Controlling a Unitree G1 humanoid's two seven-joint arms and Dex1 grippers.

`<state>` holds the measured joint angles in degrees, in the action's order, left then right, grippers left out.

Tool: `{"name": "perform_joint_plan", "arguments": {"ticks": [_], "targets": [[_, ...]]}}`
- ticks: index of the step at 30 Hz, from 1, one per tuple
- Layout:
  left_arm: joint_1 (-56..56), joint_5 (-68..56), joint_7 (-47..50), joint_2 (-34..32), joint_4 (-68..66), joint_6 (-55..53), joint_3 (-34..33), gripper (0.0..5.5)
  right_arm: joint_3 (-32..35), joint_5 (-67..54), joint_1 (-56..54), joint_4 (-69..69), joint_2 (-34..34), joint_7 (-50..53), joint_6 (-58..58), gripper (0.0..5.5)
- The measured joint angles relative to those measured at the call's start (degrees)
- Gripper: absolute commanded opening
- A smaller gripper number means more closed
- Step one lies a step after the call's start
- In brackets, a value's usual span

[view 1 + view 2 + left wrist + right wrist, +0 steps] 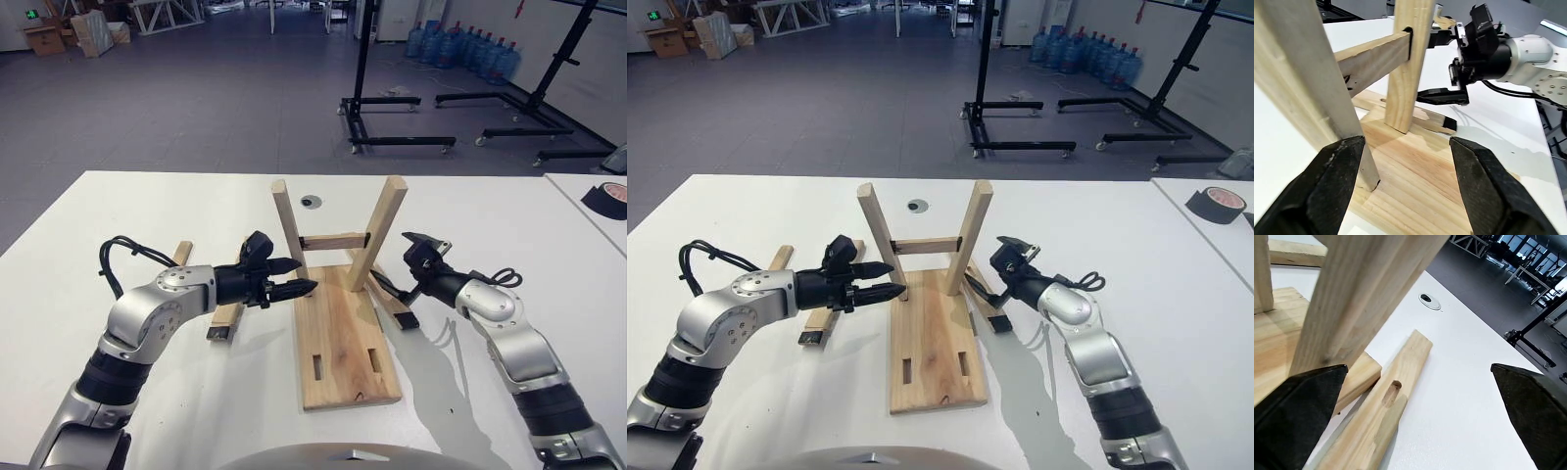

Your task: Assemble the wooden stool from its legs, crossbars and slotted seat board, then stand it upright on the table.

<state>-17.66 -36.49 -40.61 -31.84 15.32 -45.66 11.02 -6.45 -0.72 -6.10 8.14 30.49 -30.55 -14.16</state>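
Note:
The slotted seat board (pixel 345 338) lies flat on the white table (pixel 118 211). Two legs (pixel 290 227) (pixel 378 233) stand upright in its far end, joined by a crossbar (pixel 333 241). My left gripper (pixel 294 276) is open at the foot of the left-hand leg (pixel 1308 83), which sits just inside one of its fingers (pixel 1327 191). My right gripper (pixel 402 262) is open close beside the right-hand leg (pixel 1366 293), not touching it. A loose leg (pixel 1386 406) with a mortise hole lies on the table under that gripper, next to the board.
Two more loose wooden pieces (pixel 227 318) (pixel 182 253) lie on the table left of the board. A cable grommet (pixel 311 201) sits behind the legs. A black tape roll (pixel 607 198) rests on the neighbouring table to the right. Black metal stands (pixel 397 117) are on the floor beyond.

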Motion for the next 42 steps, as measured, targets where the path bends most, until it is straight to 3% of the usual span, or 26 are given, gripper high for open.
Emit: {"name": "perform_joint_plan", "arguments": {"ticks": [14,24,27,33,38,42], "targets": [[-2.72,7.77,-0.42,2.63,-4.84,3.97,-0.16,3.17,-4.26,5.10,-2.37,-3.25,-4.42,2.59,0.49,5.40],[1.58,4.97,-1.64,2.94,2.48,7.01,-6.83,3.17,2.56,0.85,-2.26,-2.35,-4.07,2.66,-1.04,5.40],[3.81,1.05,-1.26,3.32,6.20,7.05,-11.87,3.17,5.75,-4.00,-1.97,-0.46,-6.93,3.17,-2.84,5.40],[11.79,4.61,3.43,1.83,6.82,12.38,-20.08,3.20,9.69,-7.68,2.64,2.88,-13.99,10.70,-2.83,4.33],[13.13,17.53,19.08,7.58,-4.91,23.49,-22.17,3.20,9.17,-6.03,5.44,4.29,-17.21,15.19,0.80,3.33],[14.57,23.86,25.27,9.12,-14.07,29.39,-23.24,3.20,9.02,-6.88,5.54,4.92,-17.18,13.82,1.01,3.33]]}}
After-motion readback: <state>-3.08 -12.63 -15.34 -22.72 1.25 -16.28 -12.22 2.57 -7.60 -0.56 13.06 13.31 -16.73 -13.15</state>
